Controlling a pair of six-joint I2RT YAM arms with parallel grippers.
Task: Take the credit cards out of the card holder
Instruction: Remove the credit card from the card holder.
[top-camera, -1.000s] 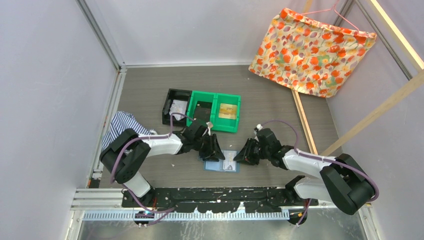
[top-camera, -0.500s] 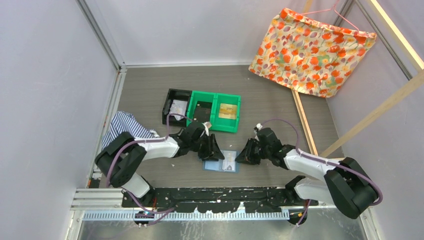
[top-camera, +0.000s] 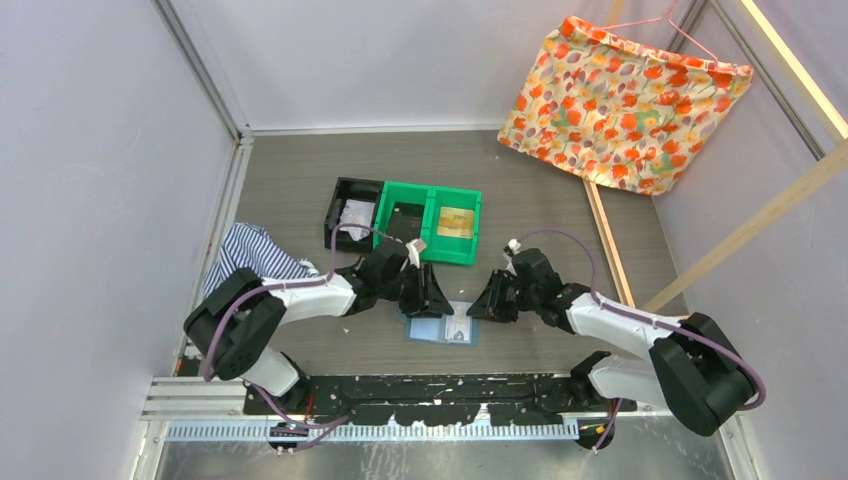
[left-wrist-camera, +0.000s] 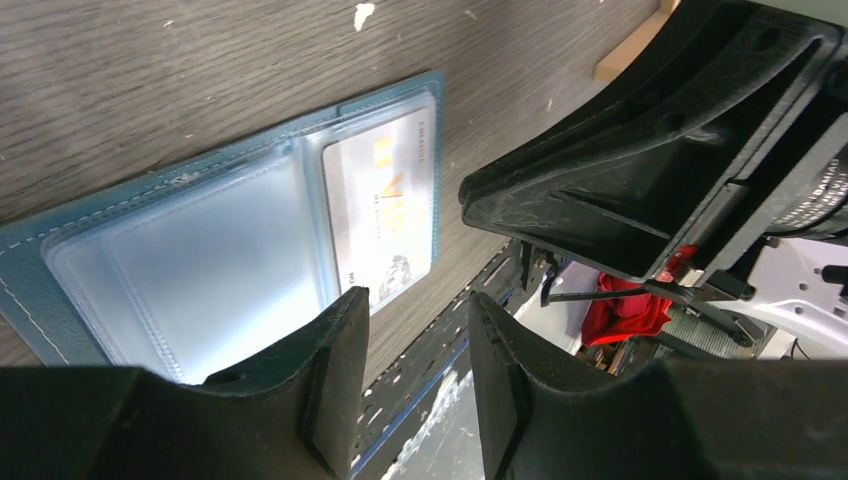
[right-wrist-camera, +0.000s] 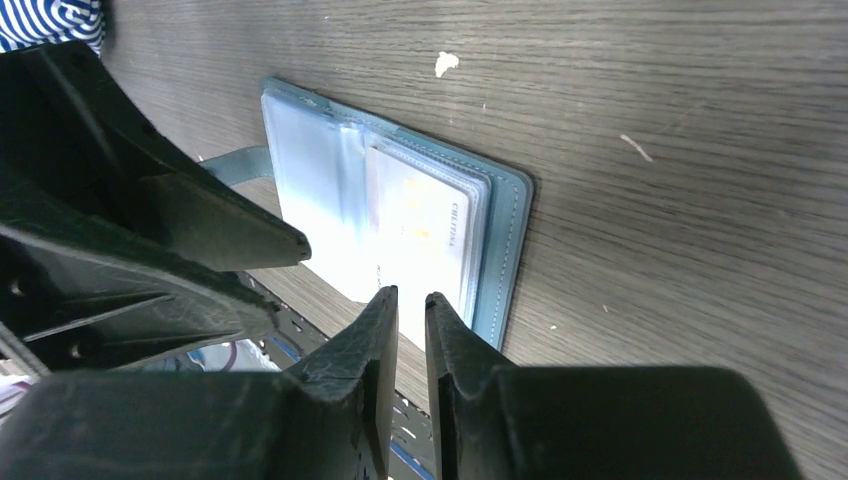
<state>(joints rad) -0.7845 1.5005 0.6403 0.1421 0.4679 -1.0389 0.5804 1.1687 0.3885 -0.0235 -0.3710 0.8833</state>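
Card holder (left-wrist-camera: 200, 240) open flat | left fingers (left-wrist-camera: 335, 380) parted, empty | right fingers (right-wrist-camera: 365, 380) narrow, empty

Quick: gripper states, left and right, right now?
Left gripper: open, empty, over the card holder.
Right gripper: open only a slit, at the whitish card edge, nothing visibly held.

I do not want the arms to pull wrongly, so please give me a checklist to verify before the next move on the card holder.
1. Card holder open and flat on the table: ok.
2. Whitish card out of its clear sleeve: not ok, it sits inside.
3. Left jaws open and empty: ok.
4. Right jaws gripping the whitish card: cannot tell; a narrow gap over its near edge.
5. Dark card located: cannot tell, none visible.
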